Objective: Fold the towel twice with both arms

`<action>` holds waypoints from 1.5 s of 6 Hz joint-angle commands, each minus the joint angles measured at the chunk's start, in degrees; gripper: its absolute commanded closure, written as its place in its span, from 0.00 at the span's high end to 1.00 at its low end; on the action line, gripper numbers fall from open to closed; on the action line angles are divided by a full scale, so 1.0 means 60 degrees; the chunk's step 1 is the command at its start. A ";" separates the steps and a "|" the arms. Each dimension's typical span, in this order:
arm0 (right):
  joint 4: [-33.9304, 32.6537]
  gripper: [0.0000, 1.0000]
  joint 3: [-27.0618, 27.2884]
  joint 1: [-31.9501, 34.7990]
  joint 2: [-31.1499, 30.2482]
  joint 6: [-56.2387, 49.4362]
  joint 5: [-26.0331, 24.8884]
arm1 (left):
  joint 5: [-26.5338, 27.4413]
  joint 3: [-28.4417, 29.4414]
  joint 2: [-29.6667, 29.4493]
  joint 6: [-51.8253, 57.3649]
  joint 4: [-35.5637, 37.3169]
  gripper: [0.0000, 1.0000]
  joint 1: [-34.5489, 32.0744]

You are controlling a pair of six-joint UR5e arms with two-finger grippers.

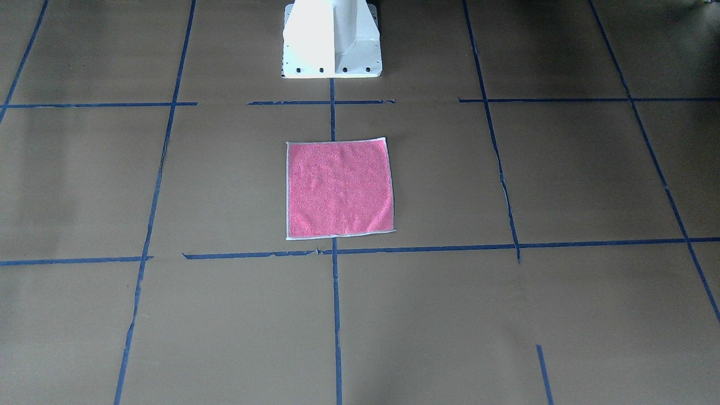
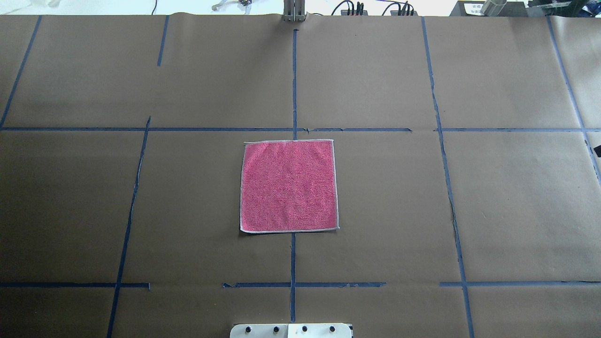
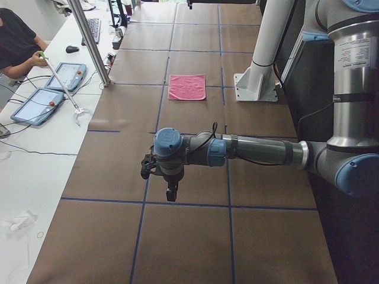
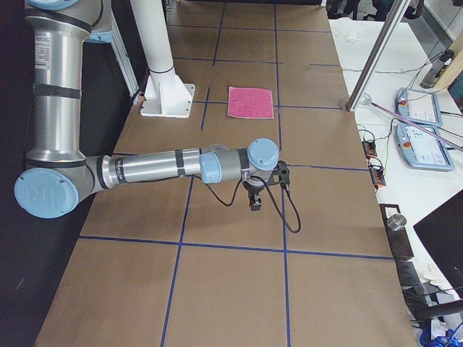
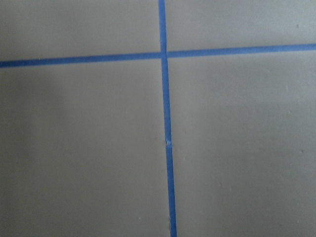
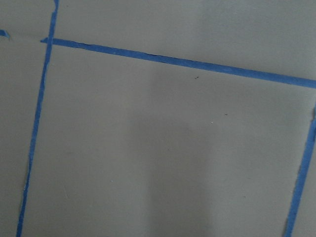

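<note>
Currently: towel (image 2: 288, 185) lies flat and unfolded on the brown paper-covered desk (image 2: 516, 197), pink face up, whitish hem visible all round. It sits centred over a blue tape line (image 2: 293, 263), near the white pedestal base (image 1: 332, 42) but apart from it. Left arm (image 3: 249, 151) is stretched level above the desk toward the robot's left end, well apart from the towel. Left jaws hang downward over the paper; wide or narrow, cannot tell from the side view. Right arm (image 4: 166, 168) is stretched likewise toward the other end. Right jaws also point down, state cannot be told. Both wrist cameras look down on paper and tape crossings. Operator (image 3: 18, 44) sits beside the desk.
</note>
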 commanded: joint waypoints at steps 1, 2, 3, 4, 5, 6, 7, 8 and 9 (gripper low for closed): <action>0.1916 1.00 0.0518 -0.1903 0.0332 0.4002 -0.0422 | -0.0032 -0.0148 0.0018 -0.0047 -0.0412 1.00 0.0583; 0.2319 1.00 0.0664 -0.3132 0.1118 0.6475 -0.0933 | -0.0033 -0.0280 0.0018 -0.0047 -0.0412 1.00 0.0791; 0.2323 1.00 0.0941 -0.4594 0.1938 0.8472 -0.2200 | -0.0830 -0.0064 -0.0098 -0.0018 -0.0412 1.00 0.0909; 0.2308 1.00 0.0959 -0.5639 0.2642 0.9869 -0.3199 | -0.1317 -0.0047 -0.0273 -0.0032 -0.0427 1.00 0.1128; 0.2207 0.99 0.0901 -0.6679 0.3302 1.0913 -0.4108 | -0.1322 -0.0424 -0.0275 -0.0700 -0.0441 1.00 0.1159; 0.2206 0.98 0.0813 -0.7443 0.3685 1.1924 -0.4813 | -0.1293 -0.0979 -0.0420 -0.2563 -0.0644 1.00 0.2348; 0.2177 0.98 0.0609 -0.7958 0.4124 1.2964 -0.5371 | -0.1205 -0.1622 -0.0610 -0.5061 -0.0734 1.00 0.3201; 0.1988 0.98 0.0375 -0.8399 0.4506 1.3525 -0.6058 | -0.1117 -0.1658 -0.1337 -0.6942 -0.0763 1.00 0.4109; 0.1609 0.98 -0.0019 -0.8737 0.5046 1.4314 -0.6747 | -0.0014 -0.1644 -0.2490 -0.9484 -0.0764 1.00 0.5394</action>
